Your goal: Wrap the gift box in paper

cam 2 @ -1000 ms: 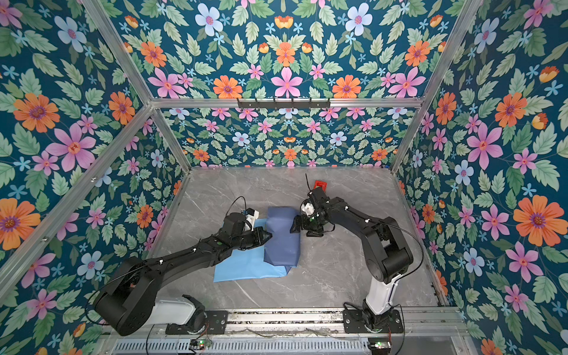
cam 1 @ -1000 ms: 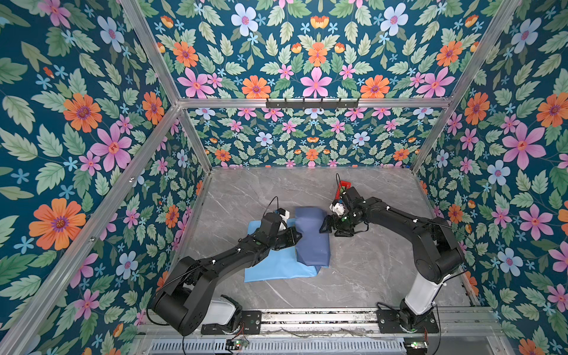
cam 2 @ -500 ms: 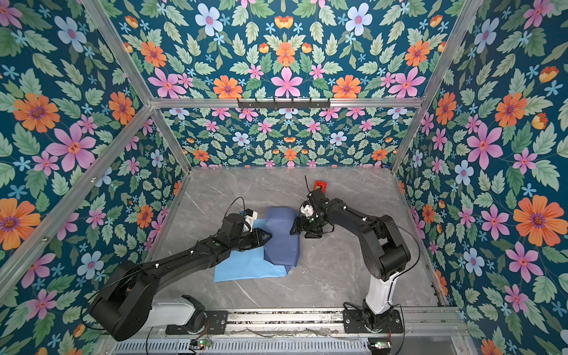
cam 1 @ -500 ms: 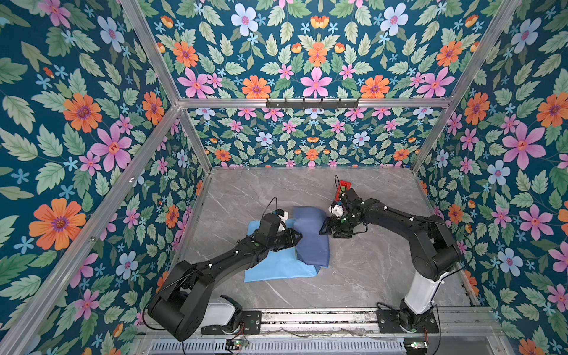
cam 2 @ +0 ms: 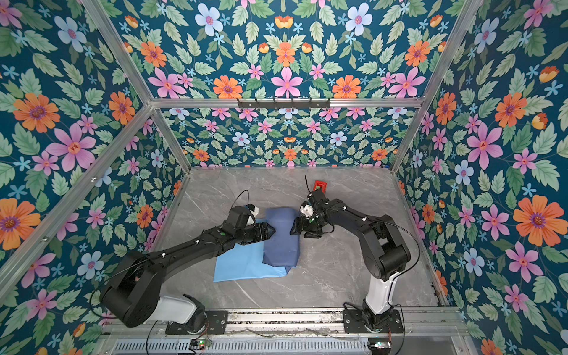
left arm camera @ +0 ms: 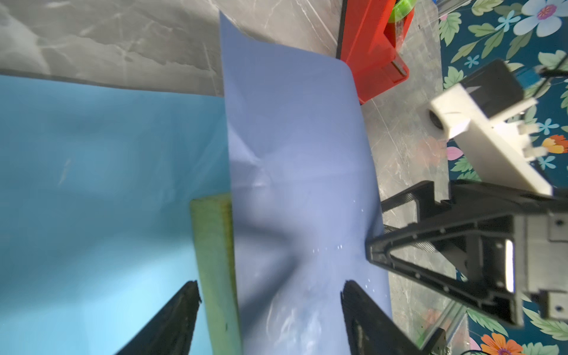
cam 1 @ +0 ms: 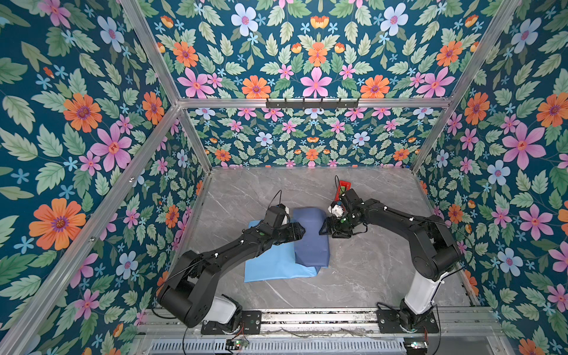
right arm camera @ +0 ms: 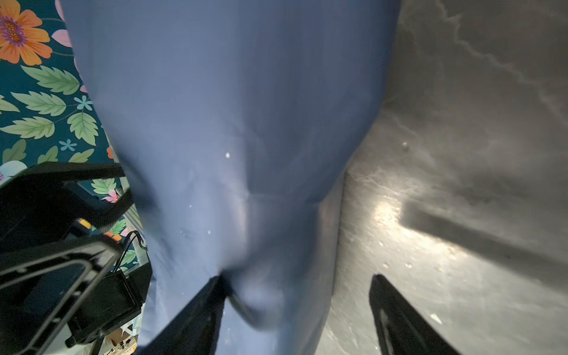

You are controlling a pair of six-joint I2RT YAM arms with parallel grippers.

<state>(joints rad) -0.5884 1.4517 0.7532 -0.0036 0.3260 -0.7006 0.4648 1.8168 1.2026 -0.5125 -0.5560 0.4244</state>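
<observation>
- Grey marble-look table (cam 1: pixel 368 270) carries everything, inside walls of floral panels (cam 1: pixel 92 123).
- Red tape dispenser (cam 1: pixel 343 187) stands towards the far side of the table, near the far right corner of the folded paper. In both top views the right arm's wrist partly hides it (cam 2: pixel 319 185).
- The paper (cam 1: pixel 310 236) lies mid-table. Its light sky-blue face lies flat on the left, and a slate-blue flap is folded over to the right in a raised, softly creased hump.
- The gift box (left arm camera: pixel 213 261) sits under that flap. Only a narrow olive-green strip of it shows at the flap's edge in the left wrist view, and both top views hide it.
- The left tool (cam 1: pixel 302 232) is at the flap's left edge with its jaws spread wide. One finger is over the sky-blue face and the other over the slate-blue flap, straddling the box's bare strip and gripping nothing.
- The right tool (cam 1: pixel 322 229) faces it from the flap's right side, also wide apart. One finger (right arm camera: pixel 212 295) presses into the paper and the other is over bare table.
- The two tools sit close together across the hump.
</observation>
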